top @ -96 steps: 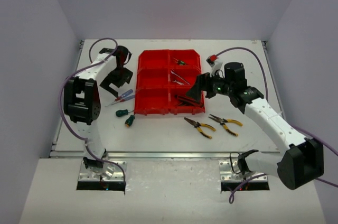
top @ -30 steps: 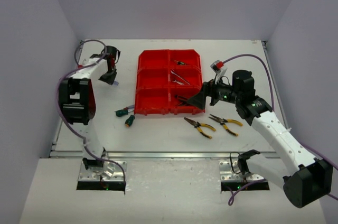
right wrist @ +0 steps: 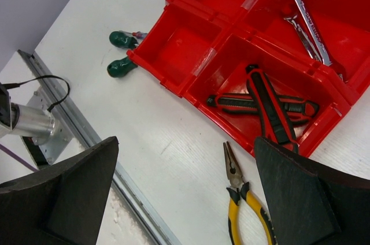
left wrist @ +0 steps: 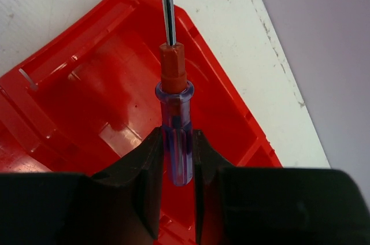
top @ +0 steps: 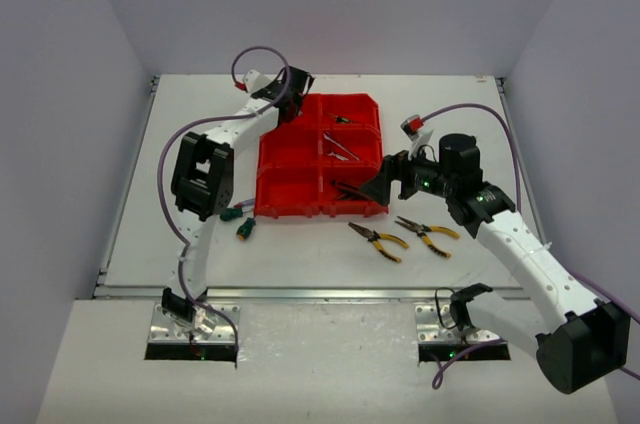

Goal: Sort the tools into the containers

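Note:
My left gripper (left wrist: 176, 141) is shut on the blue handle of a screwdriver (left wrist: 173, 100) with an orange-red collar, its steel shaft pointing away from the jaws. It hangs over the far-left compartment of the red containers (left wrist: 69, 83). In the top view the left gripper (top: 297, 92) is at the far-left corner of the containers (top: 290, 156). My right gripper (right wrist: 185, 141) is wide open and holds nothing, above the table by the near-right compartment, where red/black utility knives (right wrist: 269, 106) lie. Wrenches (right wrist: 306, 17) lie in the middle-right compartment.
Two yellow/black pliers (top: 378, 240) (top: 428, 231) lie on the table in front of the containers' right end. Two green-handled screwdrivers (top: 232, 212) (top: 245, 229) lie at the near-left corner. A metal rail (right wrist: 87, 135) runs along the table's near edge.
The left arm has swung from the left of the containers to over their far-left compartment, carrying the blue screwdriver. The right arm has stayed still for the last second.

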